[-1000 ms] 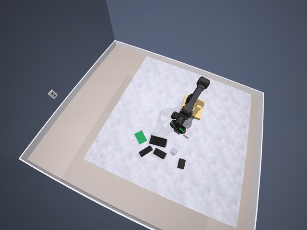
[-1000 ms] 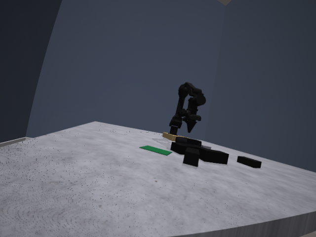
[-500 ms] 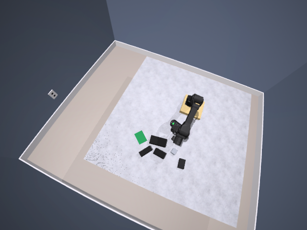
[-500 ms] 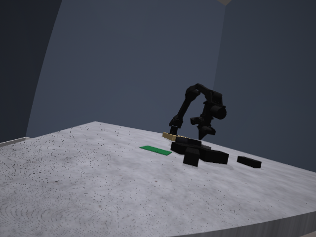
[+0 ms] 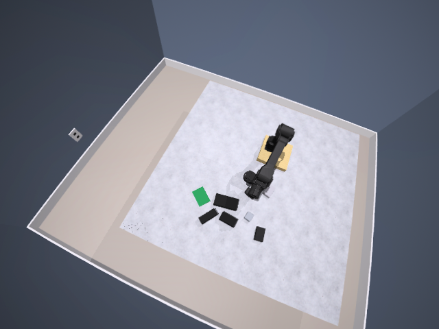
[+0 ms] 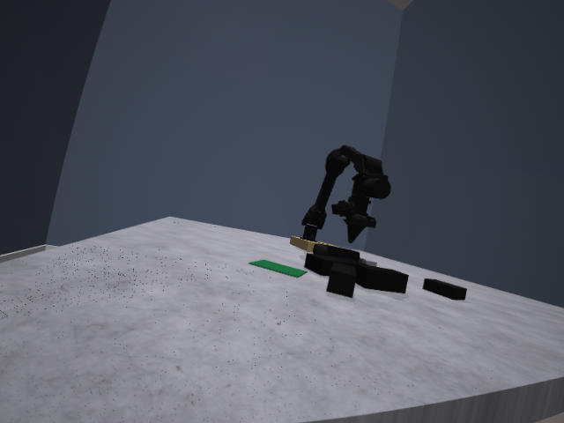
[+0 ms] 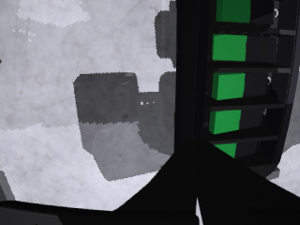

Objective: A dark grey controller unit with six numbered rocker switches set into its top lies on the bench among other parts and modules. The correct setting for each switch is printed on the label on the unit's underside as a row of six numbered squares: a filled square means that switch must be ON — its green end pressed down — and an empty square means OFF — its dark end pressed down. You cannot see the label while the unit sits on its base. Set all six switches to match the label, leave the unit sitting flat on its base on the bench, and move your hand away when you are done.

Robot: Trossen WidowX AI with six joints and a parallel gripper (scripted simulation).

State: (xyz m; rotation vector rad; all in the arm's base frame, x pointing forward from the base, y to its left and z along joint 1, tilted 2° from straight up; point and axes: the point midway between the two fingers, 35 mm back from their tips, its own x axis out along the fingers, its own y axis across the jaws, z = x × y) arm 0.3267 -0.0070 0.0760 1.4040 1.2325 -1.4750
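Observation:
The dark grey controller unit [image 6: 339, 252] [image 7: 189, 70] sits on its base with its switches up. In the top view the arm hides it. The wrist view shows five rocker switches, each with its green end on the left and dark end on the right; the top one is cut by the frame edge and the lowest is partly covered by the fingers. The pressed ends are hard to tell. The sixth switch and the underside label are not visible. My gripper [image 6: 351, 241] [image 7: 193, 149] is shut and empty, pointing down above the unit, its tips over the lower visible part.
A large black block [image 5: 226, 201], two smaller black blocks [image 5: 208, 216] [image 5: 228, 218] and a green plate [image 5: 201, 196] [image 6: 278, 268] lie near the unit. A small light grey cube [image 5: 248, 216] and another black block [image 5: 259, 234] [image 6: 444, 289] lie nearby too. The arm stands on a wooden base [image 5: 264, 155].

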